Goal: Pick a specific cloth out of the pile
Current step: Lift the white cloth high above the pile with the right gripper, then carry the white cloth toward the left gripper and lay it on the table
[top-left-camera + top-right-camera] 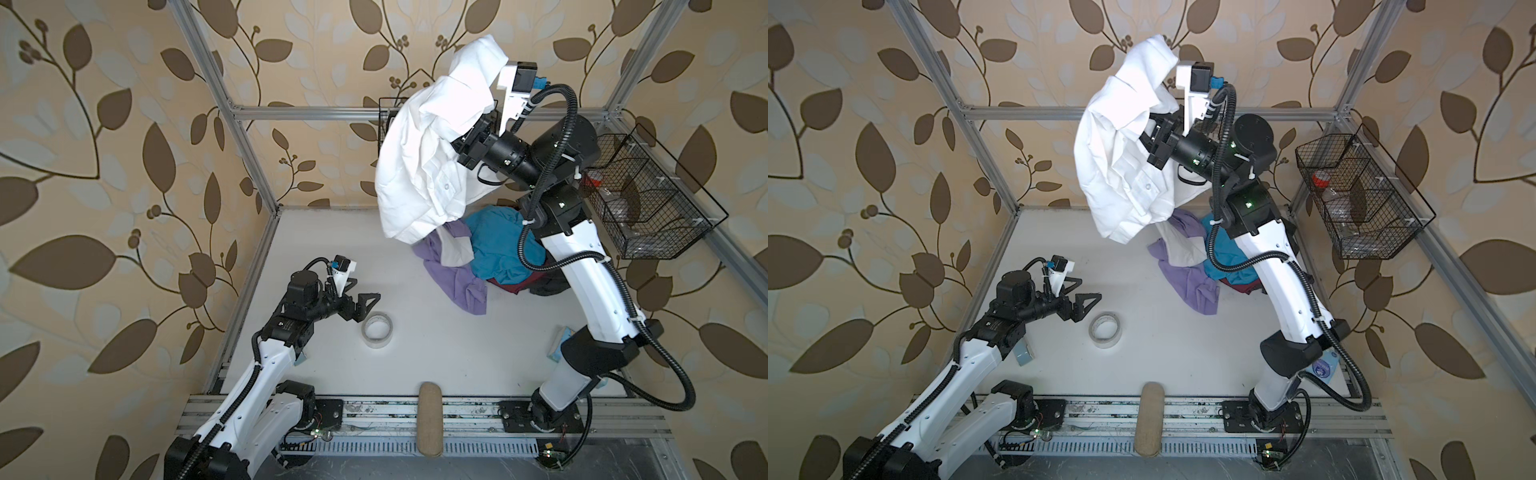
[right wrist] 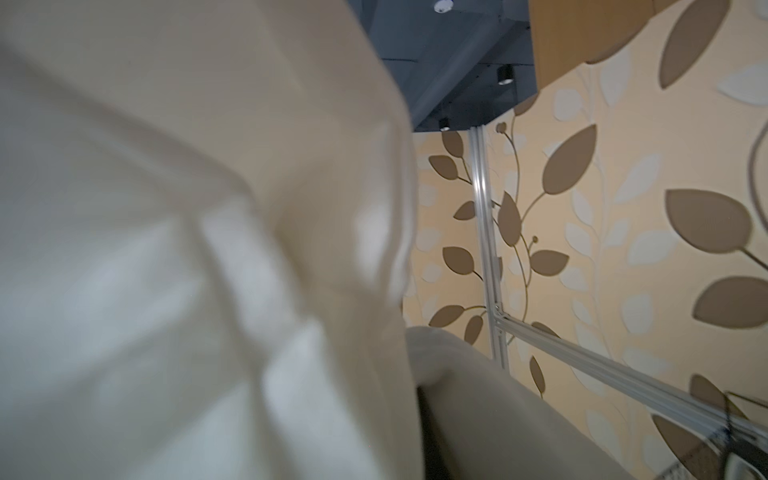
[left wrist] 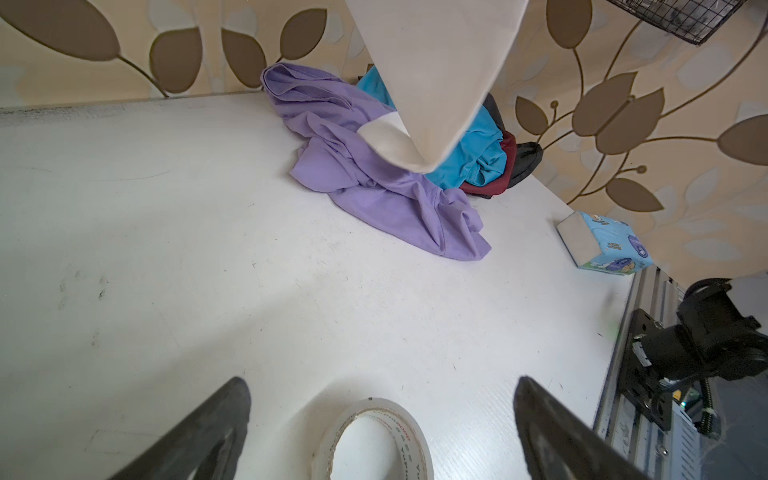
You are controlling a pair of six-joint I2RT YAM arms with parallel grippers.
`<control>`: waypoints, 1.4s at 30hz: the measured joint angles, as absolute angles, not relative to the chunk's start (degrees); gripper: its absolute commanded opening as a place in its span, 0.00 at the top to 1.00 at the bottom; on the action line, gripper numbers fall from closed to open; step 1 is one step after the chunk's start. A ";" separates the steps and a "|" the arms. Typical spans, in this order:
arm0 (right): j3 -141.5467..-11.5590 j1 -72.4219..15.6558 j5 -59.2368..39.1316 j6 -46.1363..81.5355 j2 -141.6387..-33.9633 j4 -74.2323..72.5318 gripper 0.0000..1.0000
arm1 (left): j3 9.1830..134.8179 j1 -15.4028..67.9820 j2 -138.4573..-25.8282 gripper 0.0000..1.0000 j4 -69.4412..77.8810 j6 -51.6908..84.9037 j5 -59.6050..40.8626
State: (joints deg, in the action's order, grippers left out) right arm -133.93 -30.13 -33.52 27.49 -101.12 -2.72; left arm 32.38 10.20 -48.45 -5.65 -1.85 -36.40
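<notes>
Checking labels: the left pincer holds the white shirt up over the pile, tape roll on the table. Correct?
No: the right pincer holds the white shirt up over the pile, seen in both top views. The tape roll is on the table.

At the far right, the right gripper (image 1: 460,144) grips the cloth (image 1: 415,166) high above the pile (image 1: 496,249); the left gripper (image 1: 360,296), jaws apart, sits beside a tape roll (image 1: 377,330).
</notes>
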 measured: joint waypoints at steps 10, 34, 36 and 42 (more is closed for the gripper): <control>-142.78 -33.21 -37.15 37.19 -125.58 -18.39 1.00 | 31.62 10.22 -47.94 0.03 -4.69 -1.91 -37.04; -91.44 -32.10 -30.89 23.70 -114.61 -6.87 1.00 | 31.62 10.22 -48.34 0.03 -4.67 -2.87 -37.01; -91.18 -32.08 -30.11 22.41 -116.27 -5.21 1.00 | 31.62 10.22 -48.36 0.02 -4.67 -2.87 -37.01; -97.93 -32.14 -27.86 20.27 -128.99 1.41 1.00 | 31.62 10.22 -48.38 0.02 -4.62 -2.87 -37.01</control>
